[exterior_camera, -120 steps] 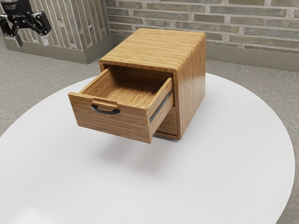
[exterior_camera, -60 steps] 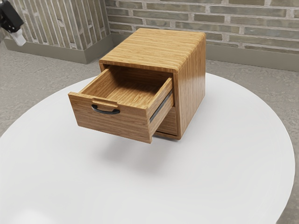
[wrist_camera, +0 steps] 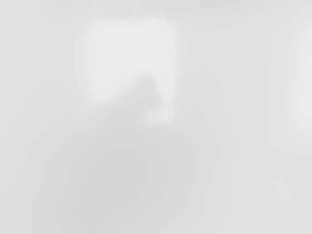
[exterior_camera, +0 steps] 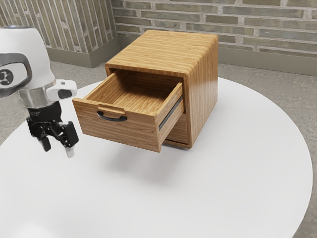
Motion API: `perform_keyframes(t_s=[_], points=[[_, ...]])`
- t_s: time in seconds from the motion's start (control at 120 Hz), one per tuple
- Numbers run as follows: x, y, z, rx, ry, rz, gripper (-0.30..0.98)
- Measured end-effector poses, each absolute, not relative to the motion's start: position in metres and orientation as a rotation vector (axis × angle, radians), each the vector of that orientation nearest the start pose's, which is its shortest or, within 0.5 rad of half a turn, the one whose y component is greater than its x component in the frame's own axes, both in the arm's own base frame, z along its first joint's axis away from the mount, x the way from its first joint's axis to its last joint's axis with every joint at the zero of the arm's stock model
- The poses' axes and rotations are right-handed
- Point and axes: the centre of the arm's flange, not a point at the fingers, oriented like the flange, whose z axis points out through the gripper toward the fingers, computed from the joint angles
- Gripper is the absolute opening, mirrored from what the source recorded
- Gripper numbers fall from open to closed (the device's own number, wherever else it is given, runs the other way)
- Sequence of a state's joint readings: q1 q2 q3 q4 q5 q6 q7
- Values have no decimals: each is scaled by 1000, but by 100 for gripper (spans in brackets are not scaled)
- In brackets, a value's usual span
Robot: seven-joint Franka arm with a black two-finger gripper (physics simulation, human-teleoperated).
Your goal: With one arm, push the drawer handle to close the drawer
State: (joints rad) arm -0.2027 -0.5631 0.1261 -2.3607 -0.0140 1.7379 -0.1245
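Observation:
The black gripper (exterior_camera: 58,148) points down over the white table on the exterior view's left, its two fingers apart with nothing between them. To its right in that view, the wooden drawer (exterior_camera: 119,130) stands pulled well out of its cabinet (exterior_camera: 202,89). A dark curved handle (exterior_camera: 112,118) is fixed near the top of the drawer front. A gap separates the gripper from both drawer front and handle.
The round white table (exterior_camera: 213,193) carries the cabinet; in the wrist view, its pale surface (wrist_camera: 219,161) shows soft light and shadow. A brick wall (exterior_camera: 267,29) rises behind the cabinet.
My arm has come into the exterior view from its left, and the gripper now hangs lower and closer to the drawer front. Drawer and cabinet have stayed where they were.

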Motion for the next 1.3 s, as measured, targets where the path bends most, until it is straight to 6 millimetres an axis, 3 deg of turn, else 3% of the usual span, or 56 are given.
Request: perform_keyframes(t_s=[0.042, 0.225, 0.4, 0.692, 1.3], points=[[381, -26, 525, -3215, -53, 60, 63], [391, -33, 535, -3225, -60, -113, 18], [409, -36, 530, -3221, -85, -144, 0], [453, -42, 524, -3205, -118, -167, -8], [509, -47, 515, -3185, -152, -259, -10]])
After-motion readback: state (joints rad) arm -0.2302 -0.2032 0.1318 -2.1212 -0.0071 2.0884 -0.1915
